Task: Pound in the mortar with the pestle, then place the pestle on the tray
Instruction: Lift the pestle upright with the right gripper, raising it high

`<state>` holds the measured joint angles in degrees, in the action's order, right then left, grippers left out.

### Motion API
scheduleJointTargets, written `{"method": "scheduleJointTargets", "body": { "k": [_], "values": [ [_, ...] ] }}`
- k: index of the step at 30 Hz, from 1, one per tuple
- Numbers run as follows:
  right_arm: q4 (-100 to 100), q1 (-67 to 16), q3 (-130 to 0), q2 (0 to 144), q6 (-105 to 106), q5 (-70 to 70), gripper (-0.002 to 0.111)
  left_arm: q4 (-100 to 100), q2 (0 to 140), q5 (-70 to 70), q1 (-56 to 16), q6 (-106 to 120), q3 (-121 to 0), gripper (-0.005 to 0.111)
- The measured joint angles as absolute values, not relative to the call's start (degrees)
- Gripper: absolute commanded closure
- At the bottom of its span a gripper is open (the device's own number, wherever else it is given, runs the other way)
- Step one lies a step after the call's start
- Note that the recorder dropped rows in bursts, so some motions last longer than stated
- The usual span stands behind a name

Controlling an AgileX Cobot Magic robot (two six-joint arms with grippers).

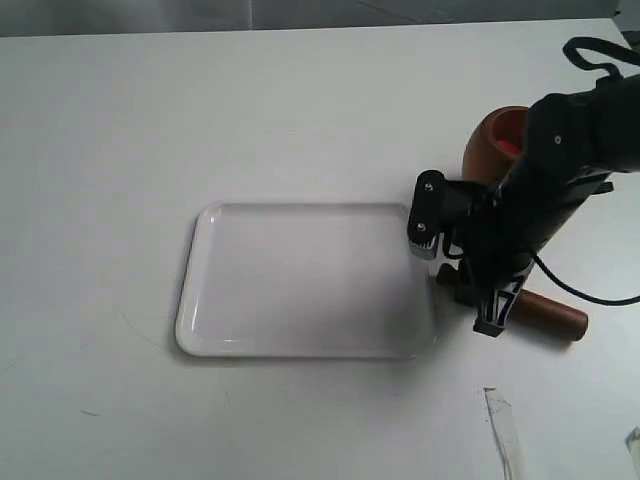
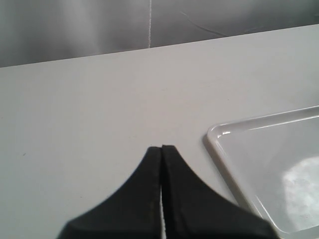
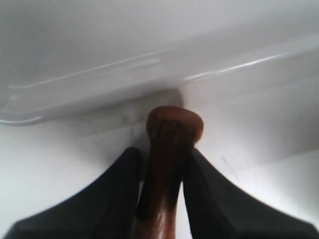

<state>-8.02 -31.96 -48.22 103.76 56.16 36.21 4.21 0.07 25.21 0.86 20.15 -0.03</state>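
The brown mortar [image 1: 495,140] stands upright behind my right arm, its reddish inside showing. Just right of the white tray [image 1: 300,285], the pestle [image 1: 548,312] lies on the table with its thick end pointing right. My right gripper [image 1: 462,285] is down over its thin handle. In the right wrist view the fingers [image 3: 124,172] are closing on both sides of the pestle [image 3: 174,129], and its knob pokes out towards the tray rim [image 3: 99,84]. My left gripper [image 2: 161,147] is shut and holds nothing, over bare table beside a tray corner [image 2: 219,135]. The exterior view does not show it.
A clear plastic strip [image 1: 503,425] lies on the table near the front right. A black cable [image 1: 590,297] trails from my right arm over the pestle's thick end. The table's far edge [image 2: 149,47] shows in the left wrist view.
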Motion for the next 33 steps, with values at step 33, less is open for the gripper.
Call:
{"method": "scheduleJointTargets", "body": {
  "k": [33],
  "values": [
    [-13.38, -31.96, -34.12, 60.94, 25.33, -23.34, 0.108, 4.21, 0.07, 25.21, 0.86, 20.15, -0.03, 0.107]
  ]
}}
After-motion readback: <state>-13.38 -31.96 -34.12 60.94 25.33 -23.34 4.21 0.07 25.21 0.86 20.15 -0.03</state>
